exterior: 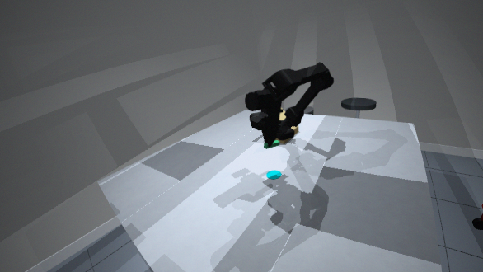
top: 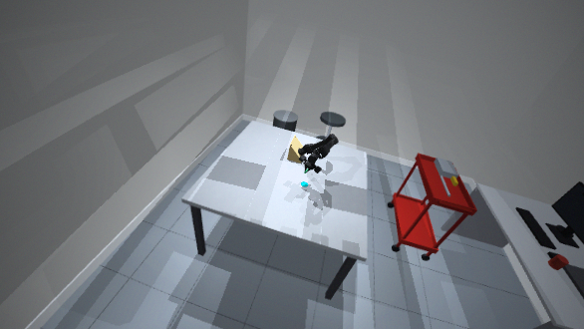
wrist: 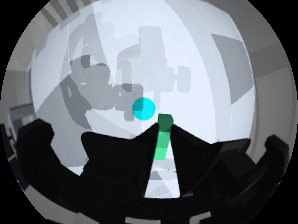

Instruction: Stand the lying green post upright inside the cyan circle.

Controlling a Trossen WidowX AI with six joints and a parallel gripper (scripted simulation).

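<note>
Arm (exterior: 293, 84): matte black all over, built of blocky, boxy links with rounded joint housings. One small pale patch on the upper link near the wrist. Gripper (exterior: 269, 142): black, two flat tapering fingers, dark wedge shapes in the wrist view. Cables, screws: cannot tell.

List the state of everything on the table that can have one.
gripper: jaws shut on the green post
green post: held between the jaws, not yet in the circle
cyan circle: unoccupied, nothing standing in it
</note>
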